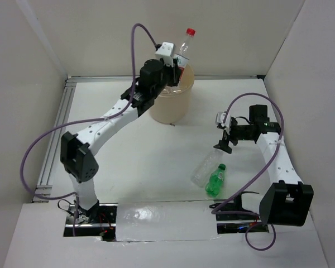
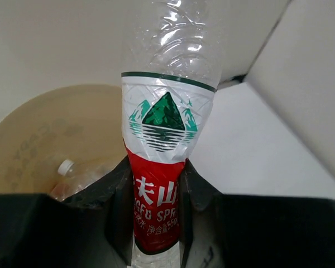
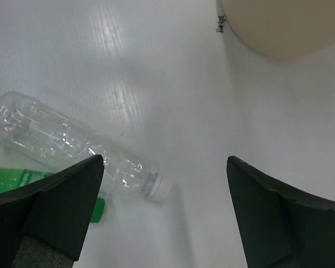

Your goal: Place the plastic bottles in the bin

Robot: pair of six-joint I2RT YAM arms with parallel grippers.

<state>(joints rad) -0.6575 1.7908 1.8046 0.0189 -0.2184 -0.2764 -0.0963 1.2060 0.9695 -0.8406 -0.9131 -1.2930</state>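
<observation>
My left gripper [image 1: 176, 70] is shut on a clear bottle [image 1: 184, 47] with a red cap and a red and white label, held above the beige bin [image 1: 170, 103]. In the left wrist view the jaws clamp the bottle's label [image 2: 156, 201], and the bin [image 2: 39, 139] below holds a clear bottle with a white cap [image 2: 72, 176]. My right gripper [image 1: 223, 146] is open and empty above a clear white-capped bottle [image 1: 204, 169] and a green bottle [image 1: 215, 180] lying on the table. Both show in the right wrist view: the clear one [image 3: 72, 148], the green one [image 3: 14, 177].
White walls enclose the table on three sides. A metal rail [image 1: 56, 139] runs along the left edge. The bin's outer wall [image 3: 285, 25] shows at the top right of the right wrist view.
</observation>
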